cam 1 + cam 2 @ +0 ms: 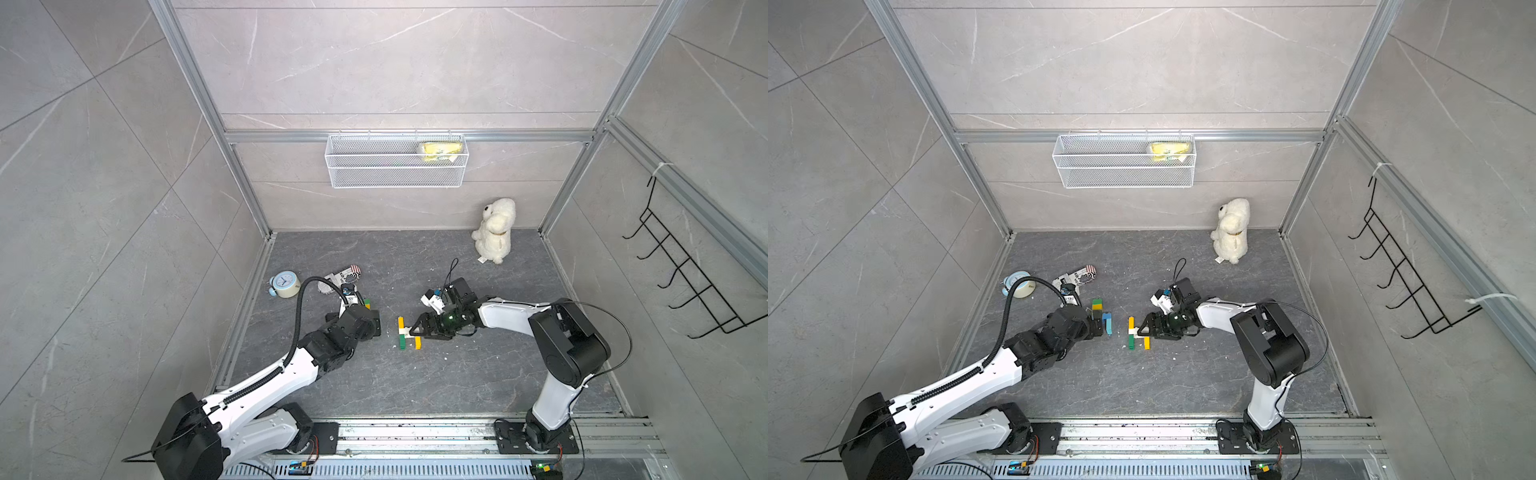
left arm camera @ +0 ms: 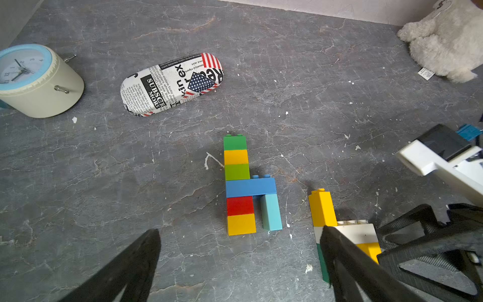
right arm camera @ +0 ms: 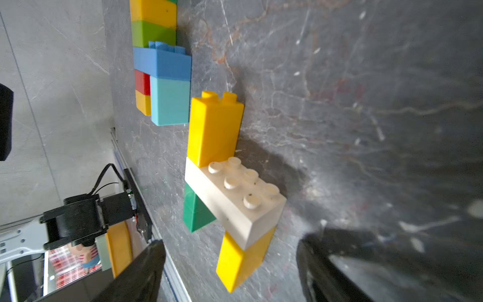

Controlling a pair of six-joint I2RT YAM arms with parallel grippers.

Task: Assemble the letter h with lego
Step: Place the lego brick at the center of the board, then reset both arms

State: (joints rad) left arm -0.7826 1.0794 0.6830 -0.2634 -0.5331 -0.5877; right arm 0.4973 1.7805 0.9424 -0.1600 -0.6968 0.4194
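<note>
Two lego builds lie flat on the dark floor. One is a column of green, yellow, lime, red and yellow bricks with a blue crossbrick and a light blue leg; it also shows in a top view. The other lego build has a white brick joining a yellow brick, a green one and a second yellow one, seen in both top views. My left gripper is open just short of the first build's lower end. My right gripper is open, its fingers apart on either side of the second build's yellow end.
A blue and cream alarm clock and a newsprint glasses case lie at the back left. A white plush toy sits at the back right. A wire basket hangs on the back wall, and black hooks on the right wall.
</note>
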